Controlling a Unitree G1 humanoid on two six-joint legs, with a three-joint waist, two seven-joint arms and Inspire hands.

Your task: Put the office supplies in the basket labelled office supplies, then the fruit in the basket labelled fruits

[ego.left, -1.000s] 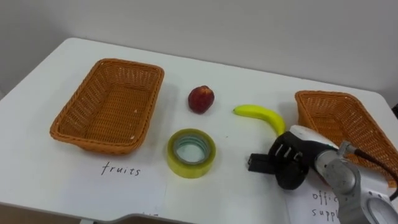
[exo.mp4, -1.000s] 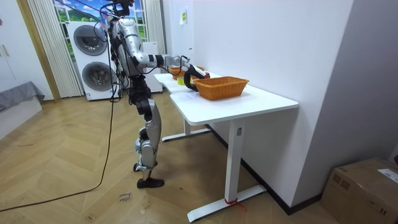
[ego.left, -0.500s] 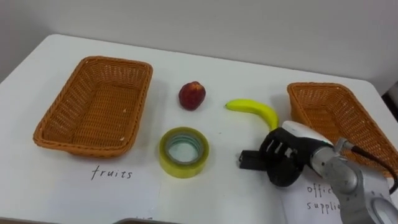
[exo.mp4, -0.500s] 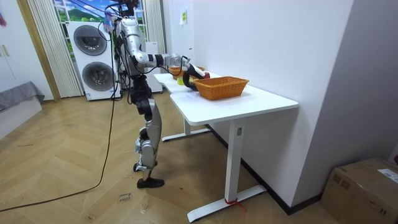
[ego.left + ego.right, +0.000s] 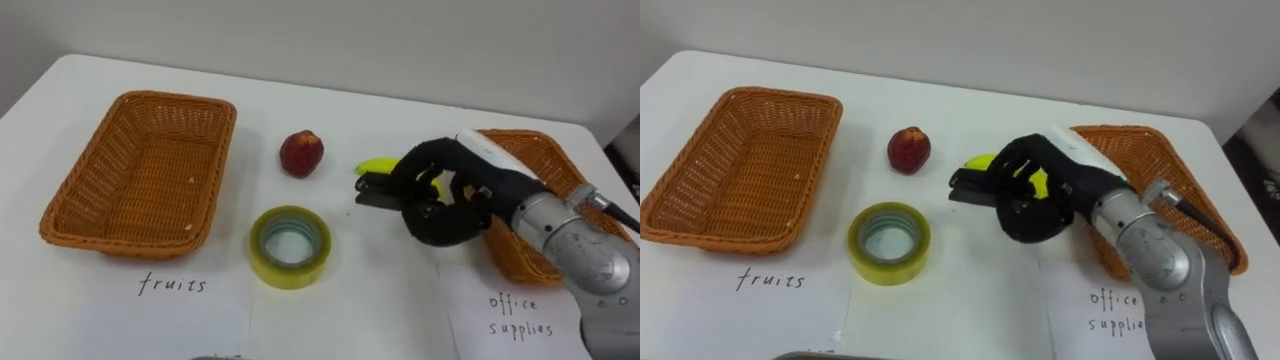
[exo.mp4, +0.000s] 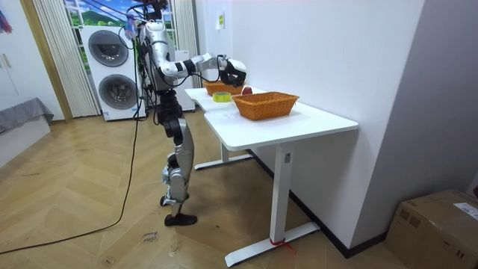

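Herringbone wood floor runs under a white table [image 6: 299,123] that stands against a pale wall. Two stacked washing machines [image 6: 112,63] sit at the upper left of the room view and a cardboard box [image 6: 441,224] at its lower right. I have the robot standing at the table's far end, on the room view's left.

From the head camera I see the tabletop [image 5: 380,300] from above. At the left of the frame lies an orange wicker basket [image 5: 140,170] with nothing in it, and a handwritten paper label [image 5: 172,285] sits just below it. Toward the centre, a red apple [image 5: 301,153] rests on the table, with a roll of yellow tape [image 5: 290,245] lying flat below it, apart from it.

Right of centre, the right hand [image 5: 445,195] is lifted off the table, fingers curled round a black object [image 5: 375,193] that juts out to the left. A banana [image 5: 378,165] shows partly behind it. At the right edge, behind the hand, is a second wicker basket [image 5: 545,155], with another handwritten label [image 5: 515,315] below it.
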